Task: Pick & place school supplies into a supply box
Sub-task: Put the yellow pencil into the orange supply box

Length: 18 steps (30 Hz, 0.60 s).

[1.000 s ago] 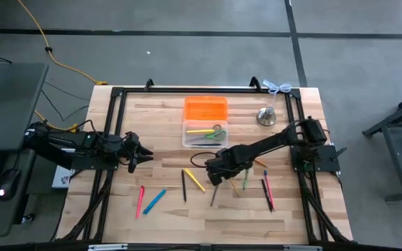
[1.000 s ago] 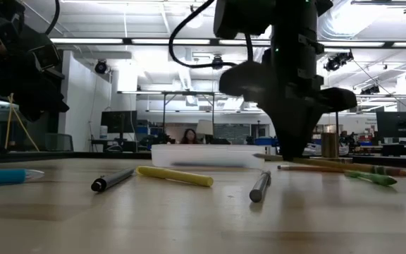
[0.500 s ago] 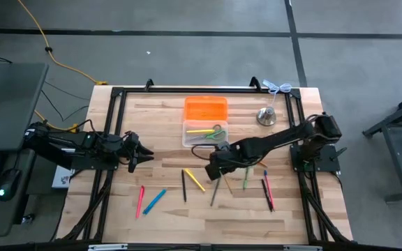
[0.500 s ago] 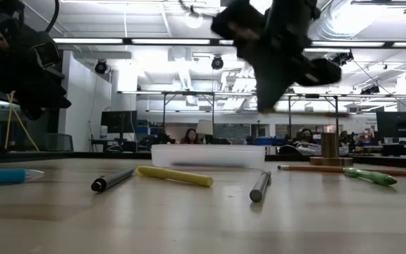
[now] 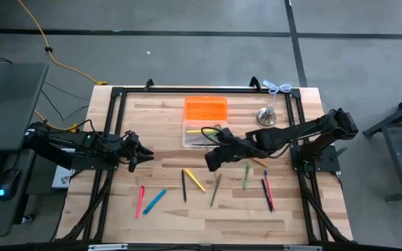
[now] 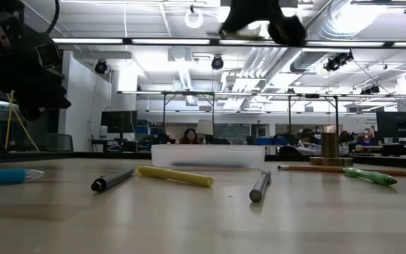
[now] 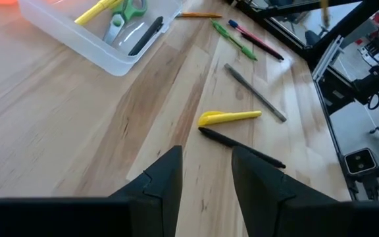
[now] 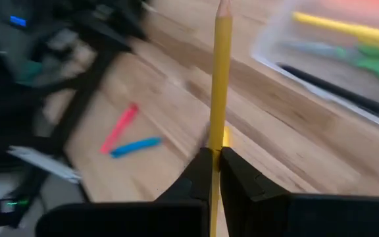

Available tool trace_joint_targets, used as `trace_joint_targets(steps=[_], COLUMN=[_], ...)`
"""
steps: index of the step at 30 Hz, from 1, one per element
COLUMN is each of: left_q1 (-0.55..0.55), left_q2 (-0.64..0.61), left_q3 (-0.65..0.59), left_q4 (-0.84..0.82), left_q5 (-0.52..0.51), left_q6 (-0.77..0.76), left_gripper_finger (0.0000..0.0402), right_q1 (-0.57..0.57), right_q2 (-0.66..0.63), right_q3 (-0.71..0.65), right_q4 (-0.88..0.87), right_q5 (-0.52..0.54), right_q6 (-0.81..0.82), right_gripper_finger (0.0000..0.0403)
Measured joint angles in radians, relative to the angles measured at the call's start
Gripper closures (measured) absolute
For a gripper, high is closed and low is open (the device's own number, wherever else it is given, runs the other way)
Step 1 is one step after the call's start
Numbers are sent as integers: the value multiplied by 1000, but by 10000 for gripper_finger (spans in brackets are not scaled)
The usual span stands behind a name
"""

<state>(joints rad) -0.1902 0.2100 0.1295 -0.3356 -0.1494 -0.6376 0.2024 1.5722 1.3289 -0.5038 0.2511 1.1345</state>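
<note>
A: Over the table's middle, what did you see going wrong?

B: I had the right gripper clamped on a yellow pencil, held just short of the supply box. The grip was thin; a swing could have twisted it loose or let it miss the rim.

A: Change from before?

B: It had risen off the table and moved boxward. Left gripper sat apart, idle at the left side.

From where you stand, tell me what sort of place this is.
Probably a robotics lab or open workshop. A wooden table in a black frame stands on a bare concrete floor. Behind it are exposed ceiling ducts, strip lights and rows of workbenches with monitors.
</note>
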Motion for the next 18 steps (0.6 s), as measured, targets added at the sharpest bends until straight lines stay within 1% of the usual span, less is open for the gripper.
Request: trace_joint_targets(steps=[5, 14, 18], left_q1=[0, 0, 0], left_q2=[0, 0, 0], left_q3=[0, 0, 0], left_q4=[39, 176, 217], left_q5=[2, 2, 2], left_q6=[0, 0, -1], left_gripper_finger=[241, 240, 240], right_q1=[-1, -33, -62], right_q2=[-6, -6, -6], right_q3=[-1, -2, -2], right_q4=[136, 207, 258], right_q5=[-8, -27, -81], right_q6=[-88, -161, -201], right_gripper_finger=[402, 401, 401])
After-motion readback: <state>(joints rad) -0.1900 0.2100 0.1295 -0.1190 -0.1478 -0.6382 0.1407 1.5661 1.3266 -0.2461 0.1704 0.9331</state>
